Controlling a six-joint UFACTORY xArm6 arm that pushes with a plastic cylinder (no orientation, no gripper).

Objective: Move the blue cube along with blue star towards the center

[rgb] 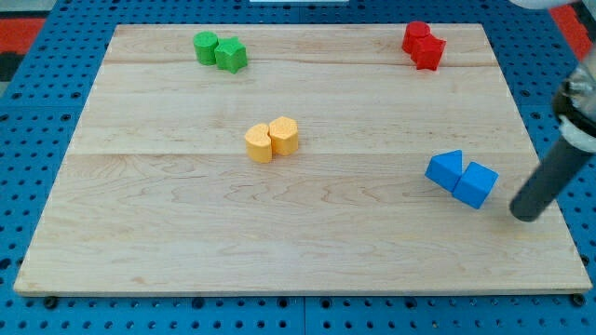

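Two blue blocks sit touching at the view's right, below the middle height. The one on the right is a blue cube (476, 184). The one on the left (445, 169) has a more angular shape; I cannot make out a star clearly. My tip (525, 215) rests on the board just to the right of the blue cube and slightly lower, a small gap apart from it. The dark rod rises from it toward the view's upper right.
Two yellow blocks (272, 139) touch near the board's centre. Two green blocks (220, 50) sit at the top left, two red blocks (424, 44) at the top right. The wooden board's right edge (549, 177) is close to my tip.
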